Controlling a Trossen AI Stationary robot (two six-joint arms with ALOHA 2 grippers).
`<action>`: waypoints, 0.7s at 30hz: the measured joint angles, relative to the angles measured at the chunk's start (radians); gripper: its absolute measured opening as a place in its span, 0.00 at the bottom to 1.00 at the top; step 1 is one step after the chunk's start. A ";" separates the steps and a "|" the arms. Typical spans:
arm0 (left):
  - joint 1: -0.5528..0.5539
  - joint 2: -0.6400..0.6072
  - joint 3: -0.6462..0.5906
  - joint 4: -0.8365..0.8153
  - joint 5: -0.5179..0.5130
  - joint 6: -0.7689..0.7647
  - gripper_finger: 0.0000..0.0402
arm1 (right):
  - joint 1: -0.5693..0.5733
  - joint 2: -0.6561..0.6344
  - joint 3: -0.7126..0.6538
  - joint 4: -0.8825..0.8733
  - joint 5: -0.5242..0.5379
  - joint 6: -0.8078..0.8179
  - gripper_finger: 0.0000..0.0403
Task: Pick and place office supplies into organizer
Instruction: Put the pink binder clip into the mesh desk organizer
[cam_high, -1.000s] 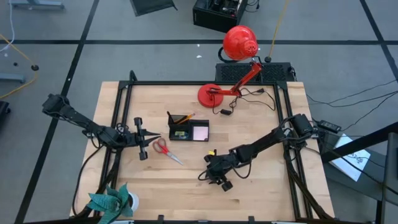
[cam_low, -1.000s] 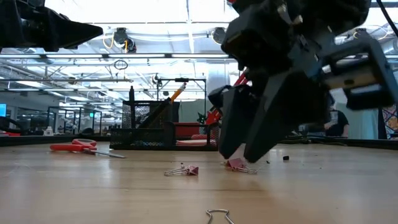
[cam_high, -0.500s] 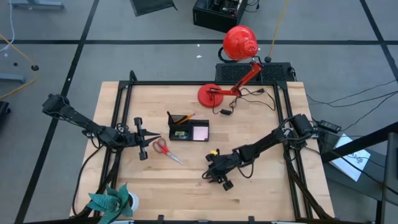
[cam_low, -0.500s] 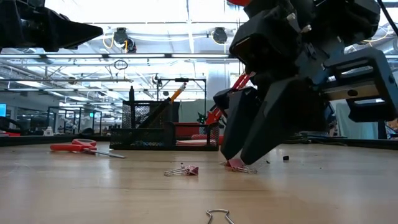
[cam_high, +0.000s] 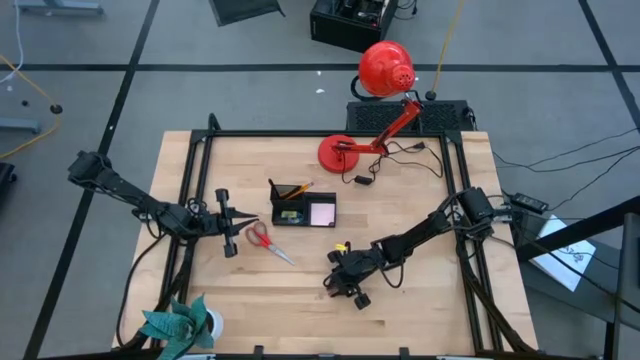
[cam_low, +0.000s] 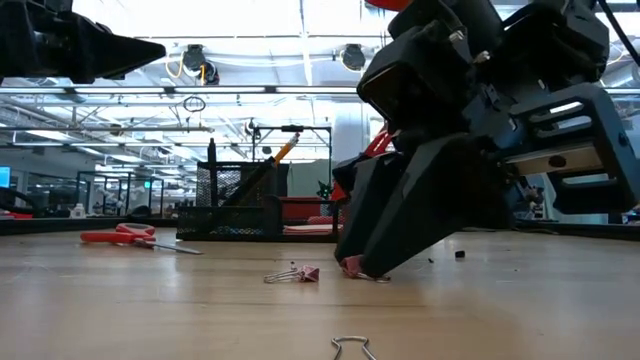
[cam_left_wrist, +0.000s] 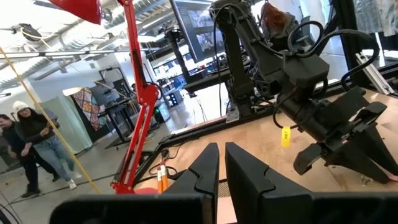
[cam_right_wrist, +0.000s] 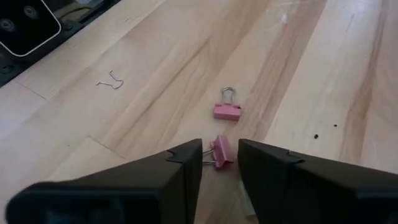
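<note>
Bright, even overhead light — ceiling lamps (cam_low: 200, 62) glare in the low view, where the near pincer (cam_low: 375, 262) blurs.

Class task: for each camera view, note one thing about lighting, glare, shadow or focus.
High view: even light, soft shadows under the arms on the table. Low view: bright ceiling lights wash out the background; the right gripper looms dark against them. Left wrist view: the left gripper looks soft up close. Right wrist view: the pink binder clip is sharp; pale sheen on the wood.

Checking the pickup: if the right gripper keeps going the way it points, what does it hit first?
Likely the pink binder clip between the right gripper's open fingers, then the table beneath. A second clip lies beyond.
</note>
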 joint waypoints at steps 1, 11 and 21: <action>0.000 0.000 0.000 0.000 -0.001 0.000 0.09 | 0.000 0.000 0.000 -0.002 0.000 0.000 0.22; 0.000 0.000 0.000 0.000 -0.004 -0.002 0.09 | -0.001 -0.003 -0.002 0.047 0.002 -0.027 0.02; 0.000 0.000 0.000 0.000 -0.004 -0.003 0.09 | -0.003 -0.089 0.009 0.035 0.006 -0.080 0.04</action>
